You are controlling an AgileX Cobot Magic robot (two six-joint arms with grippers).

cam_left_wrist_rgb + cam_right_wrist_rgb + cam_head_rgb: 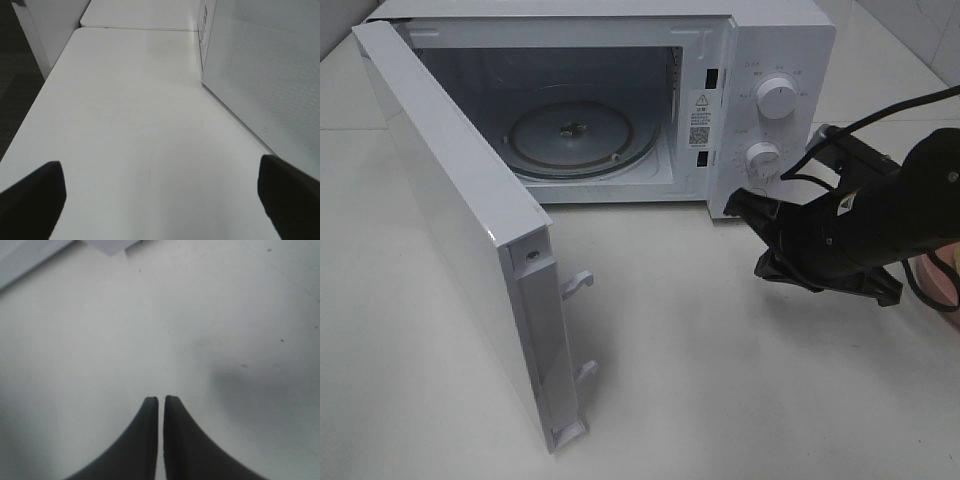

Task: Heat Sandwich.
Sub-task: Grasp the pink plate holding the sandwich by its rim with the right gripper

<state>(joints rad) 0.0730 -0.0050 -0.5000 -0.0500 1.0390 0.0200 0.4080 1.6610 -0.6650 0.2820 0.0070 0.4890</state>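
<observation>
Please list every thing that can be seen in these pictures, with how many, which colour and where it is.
microwave: one, white, at the back of the table
door: one, white, swung open on the microwave's left side
glass turntable: one, clear, on the floor of the microwave cavity
knobs: two, white, one above the other on the microwave's right panel
label: one, white with black print, on the frame right of the cavity
plate: one, pink, at the right edge, mostly hidden behind the arm
table: one, white, under everything
right arm: one, black, in front of the knobs
right hand: one, black, shut, empty
left hand: one, black, open, beside the microwave's outer wall
</observation>
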